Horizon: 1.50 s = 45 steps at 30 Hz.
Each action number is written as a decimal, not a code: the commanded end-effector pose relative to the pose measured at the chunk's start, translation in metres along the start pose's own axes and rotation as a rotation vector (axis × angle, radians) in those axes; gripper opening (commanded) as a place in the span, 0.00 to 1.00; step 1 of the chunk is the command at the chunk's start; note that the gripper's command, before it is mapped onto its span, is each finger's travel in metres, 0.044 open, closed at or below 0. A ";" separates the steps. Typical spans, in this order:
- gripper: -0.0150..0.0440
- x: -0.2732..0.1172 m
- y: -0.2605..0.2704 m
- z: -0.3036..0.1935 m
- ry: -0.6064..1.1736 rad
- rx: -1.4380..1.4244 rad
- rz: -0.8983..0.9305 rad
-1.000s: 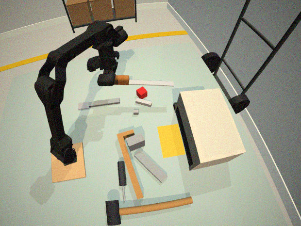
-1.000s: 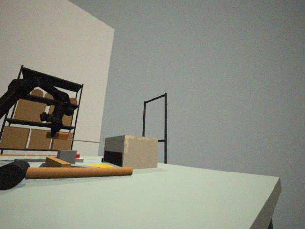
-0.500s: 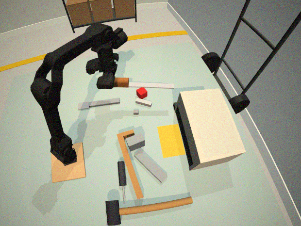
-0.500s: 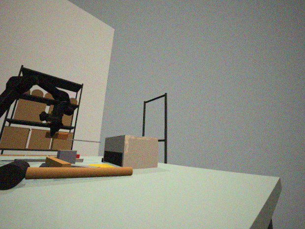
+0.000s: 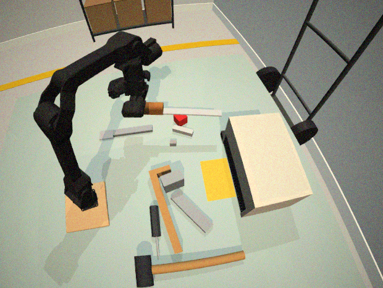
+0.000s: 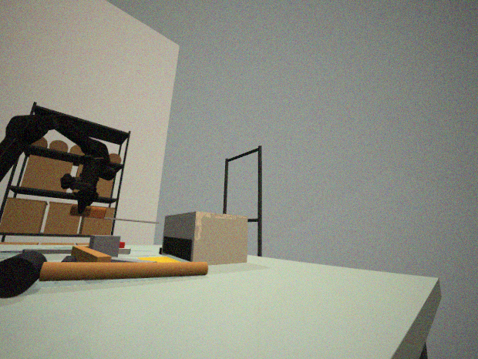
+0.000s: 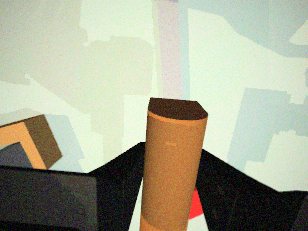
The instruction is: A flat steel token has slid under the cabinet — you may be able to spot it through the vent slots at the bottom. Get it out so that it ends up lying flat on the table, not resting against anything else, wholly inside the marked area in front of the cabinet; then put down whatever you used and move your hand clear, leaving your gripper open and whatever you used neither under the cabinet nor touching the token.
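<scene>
My gripper [image 5: 143, 107] [image 6: 82, 210] [image 7: 168, 150] is shut on the orange handle [image 5: 154, 108] [image 6: 94, 212] [image 7: 172, 169] of a long flat-bladed tool. The pale thin blade [image 5: 193, 111] [image 6: 131, 220] points toward the cabinet side, roughly level and well above the table. Its tip is left of the cabinet's far corner. The cabinet [image 5: 269, 157] [image 6: 220, 239] stands at the right, with a dark low opening [image 5: 234, 173] [image 6: 176, 247] along its front. The yellow marked area [image 5: 217, 179] [image 6: 158, 260] lies before it. The steel token cannot be seen in any view.
Near the blade are a red block [image 5: 180, 119] [image 6: 122, 244], a white block [image 5: 182, 130], a small grey cube [image 5: 173, 142] and a grey bar [image 5: 133, 130]. Nearer are an orange L-shaped piece [image 5: 164, 204], grey block [image 5: 172, 181], grey plate [image 5: 191, 210], screwdriver [image 5: 155, 221] and hammer [image 5: 197, 262] [image 6: 123, 270].
</scene>
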<state>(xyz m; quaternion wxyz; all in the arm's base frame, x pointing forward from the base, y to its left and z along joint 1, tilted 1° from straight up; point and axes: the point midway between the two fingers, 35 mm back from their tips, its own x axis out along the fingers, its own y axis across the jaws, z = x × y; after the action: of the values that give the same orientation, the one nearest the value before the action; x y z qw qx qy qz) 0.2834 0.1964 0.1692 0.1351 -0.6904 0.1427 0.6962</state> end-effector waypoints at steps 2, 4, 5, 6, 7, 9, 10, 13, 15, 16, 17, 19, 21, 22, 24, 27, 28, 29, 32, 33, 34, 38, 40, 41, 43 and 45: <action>0.25 -0.006 0.005 -0.002 0.021 -0.006 -0.017; 0.25 -0.006 0.007 -0.002 0.021 -0.006 -0.017; 0.25 -0.006 0.008 -0.002 0.021 -0.006 -0.016; 0.25 -0.006 0.009 -0.002 0.021 -0.006 -0.016; 0.25 -0.006 0.011 -0.002 0.021 -0.006 -0.016; 0.25 -0.006 0.013 -0.002 0.021 -0.006 -0.016; 0.25 -0.006 0.014 -0.002 0.021 -0.006 -0.016; 0.25 -0.006 0.018 -0.002 0.021 -0.006 -0.016; 0.25 -0.006 0.020 -0.002 0.021 -0.006 -0.015; 0.25 -0.005 0.021 -0.002 0.021 -0.006 -0.015; 0.25 -0.005 0.022 -0.002 0.021 -0.006 -0.015; 0.25 -0.005 0.025 -0.002 0.021 -0.006 -0.015; 0.25 -0.005 0.027 -0.002 0.021 -0.006 -0.015; 0.25 -0.005 0.028 -0.002 0.021 -0.006 -0.015; 0.25 -0.005 0.031 -0.002 0.021 -0.006 -0.015; 0.25 -0.005 0.035 -0.002 0.021 -0.006 -0.014; 0.25 -0.005 0.036 -0.002 0.021 -0.006 -0.014; 0.25 -0.005 0.037 -0.002 0.021 -0.006 -0.014; 0.25 0.001 0.035 0.000 -0.001 -0.001 0.000; 0.25 0.001 0.036 0.000 0.000 -0.002 0.000; 0.25 0.001 0.036 0.000 0.001 -0.002 -0.001; 0.25 0.003 0.039 -0.001 0.003 -0.002 -0.002; 0.25 0.004 0.040 -0.001 0.004 -0.003 -0.003; 0.25 0.004 0.041 -0.001 0.005 -0.003 -0.003; 0.25 0.006 0.042 -0.001 0.005 -0.003 -0.004; 0.25 0.007 0.043 -0.002 0.006 -0.003 -0.004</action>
<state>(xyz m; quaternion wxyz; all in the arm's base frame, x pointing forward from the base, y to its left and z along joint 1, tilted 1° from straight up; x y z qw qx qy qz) 0.2667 0.1575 0.1591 0.1321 -0.6847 0.1474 0.7015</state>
